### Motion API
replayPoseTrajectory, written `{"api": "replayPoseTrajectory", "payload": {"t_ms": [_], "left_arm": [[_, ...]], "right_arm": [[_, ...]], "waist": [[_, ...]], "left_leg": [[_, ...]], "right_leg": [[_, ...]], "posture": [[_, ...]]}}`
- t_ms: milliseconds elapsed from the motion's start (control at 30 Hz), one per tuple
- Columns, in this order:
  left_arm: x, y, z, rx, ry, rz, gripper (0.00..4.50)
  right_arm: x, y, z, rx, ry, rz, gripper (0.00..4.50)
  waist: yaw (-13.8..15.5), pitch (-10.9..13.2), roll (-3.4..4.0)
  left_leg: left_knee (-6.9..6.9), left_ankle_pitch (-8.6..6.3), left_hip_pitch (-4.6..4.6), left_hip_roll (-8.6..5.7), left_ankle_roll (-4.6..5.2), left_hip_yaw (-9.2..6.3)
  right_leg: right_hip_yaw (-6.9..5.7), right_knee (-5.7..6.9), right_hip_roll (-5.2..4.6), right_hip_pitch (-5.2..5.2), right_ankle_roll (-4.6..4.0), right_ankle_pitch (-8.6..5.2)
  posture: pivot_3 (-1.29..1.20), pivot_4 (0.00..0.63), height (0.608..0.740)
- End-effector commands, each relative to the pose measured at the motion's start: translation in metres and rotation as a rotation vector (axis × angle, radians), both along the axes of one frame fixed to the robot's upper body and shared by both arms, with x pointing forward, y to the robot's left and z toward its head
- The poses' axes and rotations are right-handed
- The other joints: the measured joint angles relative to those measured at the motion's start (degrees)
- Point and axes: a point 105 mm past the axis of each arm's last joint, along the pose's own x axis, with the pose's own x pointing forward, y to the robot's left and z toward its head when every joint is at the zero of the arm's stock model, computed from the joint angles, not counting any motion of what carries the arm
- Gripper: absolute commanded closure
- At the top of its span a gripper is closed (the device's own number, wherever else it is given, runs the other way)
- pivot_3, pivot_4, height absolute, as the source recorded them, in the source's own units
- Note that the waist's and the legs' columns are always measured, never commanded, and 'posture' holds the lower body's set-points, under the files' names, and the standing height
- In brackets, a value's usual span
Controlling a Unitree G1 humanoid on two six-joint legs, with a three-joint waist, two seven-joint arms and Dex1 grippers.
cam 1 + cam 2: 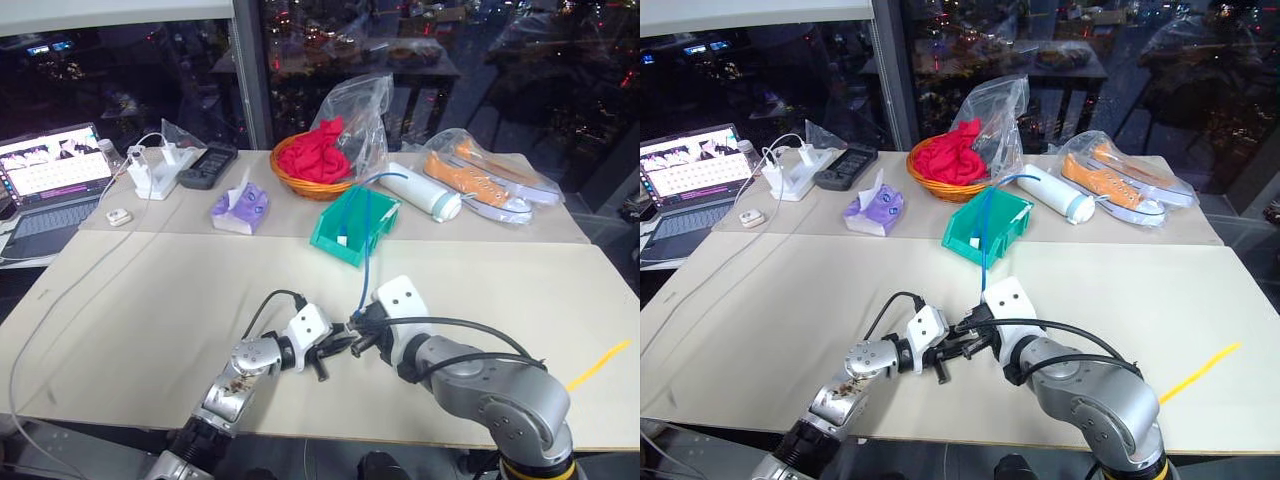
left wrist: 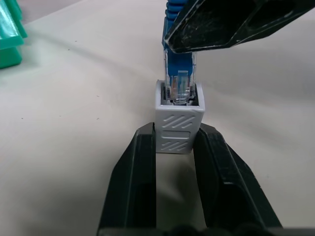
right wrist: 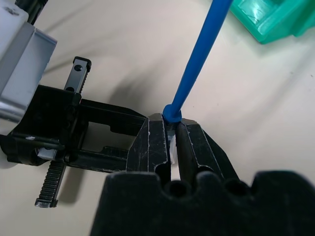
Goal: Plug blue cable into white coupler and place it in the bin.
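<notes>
We work over a wide beige table [image 1: 180, 290]; at its far side stands the teal bin [image 1: 352, 226], well apart from our two arms, with a wicker basket [image 1: 315, 172] of red cloth behind it; the blue cable [image 1: 366, 240] rises from our grippers in a thin arc that leans over the bin's front. Our right gripper [image 3: 171, 142] is clamped tight on the cable just behind its plug; our left gripper [image 2: 176, 157] is closed to the width of the white coupler [image 2: 178, 125] and holds it by its sides, socket turned toward the plug. We judge the plugging step to be in hand and nearly done; the clear plug [image 2: 181, 88] sits partly inside the socket. The next move calls for a straight push along the socket's line until the plug seats, then a carry to the bin and a release. The left wrist view gives us what the head views cannot: the plug entering the socket, and the coupler's ribbed face between the fingers; the head views give us the bin's place and the cable's whole run; the right wrist view shows the clamp on the cable.
</notes>
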Motion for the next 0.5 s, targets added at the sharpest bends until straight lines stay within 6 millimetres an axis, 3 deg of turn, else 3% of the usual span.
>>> {"api": "replayPoseTrajectory", "payload": {"t_ms": [33, 367, 500], "left_arm": [[-0.007, -0.010, 0.011, -0.044, -0.032, -0.050, 3.89], [-0.006, -0.010, 0.011, -0.050, -0.026, -0.039, 3.89], [-0.006, -0.011, 0.011, -0.054, -0.023, -0.031, 3.89]], "right_arm": [[-0.024, 0.001, -0.061, -0.118, 0.298, 0.062, 4.50], [-0.027, 0.006, -0.077, -0.178, 0.337, 0.105, 4.50], [-0.031, 0.011, -0.088, -0.196, 0.369, 0.135, 4.50]], "waist": [[-0.05, -0.03, 0.02], [-0.28, -0.37, 0.04], [-0.33, -0.73, -0.04]], "left_leg": [[0.00, 0.00, 0.00, 0.00, 0.00, 0.00], [-0.15, -0.02, 0.12, 0.01, 0.03, 0.00], [-0.58, -0.03, 0.81, 0.03, 0.03, 0.03]], "right_leg": [[0.00, 0.00, 0.00, 0.00, 0.01, -0.01], [0.01, -0.07, 0.02, 0.11, 0.09, -0.11], [0.03, -0.46, 0.02, 0.83, 0.17, -0.31]], "posture": [[0.00, 0.150, 0.723], [0.00, 0.150, 0.723], [0.00, 0.150, 0.723]]}}
